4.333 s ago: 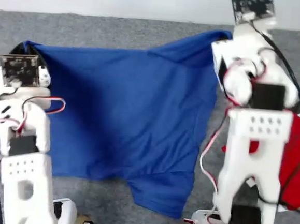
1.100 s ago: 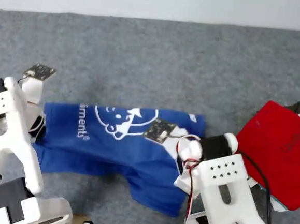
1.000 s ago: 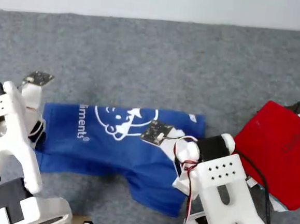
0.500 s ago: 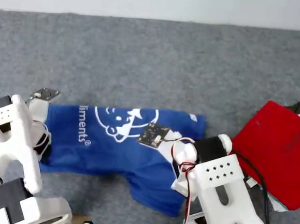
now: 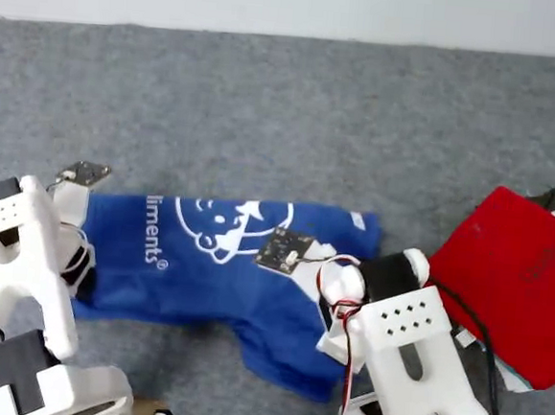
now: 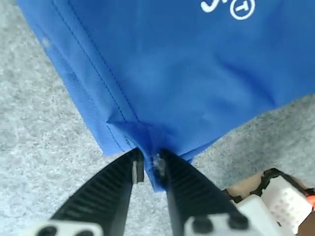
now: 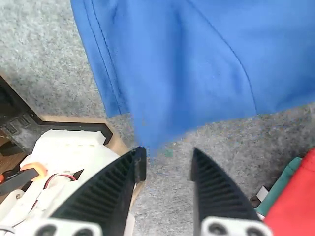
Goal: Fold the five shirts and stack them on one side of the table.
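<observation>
Though arms (image 5: 26, 255) hide its ends, the left tool (image 6: 147, 164) pinches the blue shirt (image 5: 205, 271); the right tool (image 7: 167, 158) gapes.

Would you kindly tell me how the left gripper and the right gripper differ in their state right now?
The left gripper has its fingers shut on a pinched fold of the blue shirt; the right gripper has its fingers apart with nothing between them. The left one touches the cloth, while the right one sits just off the shirt's edge, above the grey table. Both point down at that shirt's border.
</observation>
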Tool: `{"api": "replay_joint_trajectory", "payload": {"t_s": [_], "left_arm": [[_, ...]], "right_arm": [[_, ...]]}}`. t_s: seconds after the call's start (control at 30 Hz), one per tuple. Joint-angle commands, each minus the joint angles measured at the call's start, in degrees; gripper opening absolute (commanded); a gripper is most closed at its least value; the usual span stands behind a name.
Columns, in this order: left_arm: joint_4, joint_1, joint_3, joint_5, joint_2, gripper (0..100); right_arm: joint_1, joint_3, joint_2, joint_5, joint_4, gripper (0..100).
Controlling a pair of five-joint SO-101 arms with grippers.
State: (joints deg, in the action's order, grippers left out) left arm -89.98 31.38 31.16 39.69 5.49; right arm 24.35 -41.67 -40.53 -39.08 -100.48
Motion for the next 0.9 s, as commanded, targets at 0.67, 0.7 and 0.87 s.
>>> {"api": "replay_joint_trajectory", "payload": {"t_s": [0.67,0.7,0.87], "left_arm": [[5.45,2.9,-4.44,-1.58,1.93,8],[5.8,2.02,-2.77,-1.58,1.93,8],[9.67,0.09,0.4,-2.11,1.93,8]], "right_arm": [[-25.01,14.07,-0.66,7.82,14.99,18.8],[-25.01,13.8,-0.66,7.82,15.25,18.8],[-24.04,10.99,-0.57,7.74,19.56,19.0]]}}
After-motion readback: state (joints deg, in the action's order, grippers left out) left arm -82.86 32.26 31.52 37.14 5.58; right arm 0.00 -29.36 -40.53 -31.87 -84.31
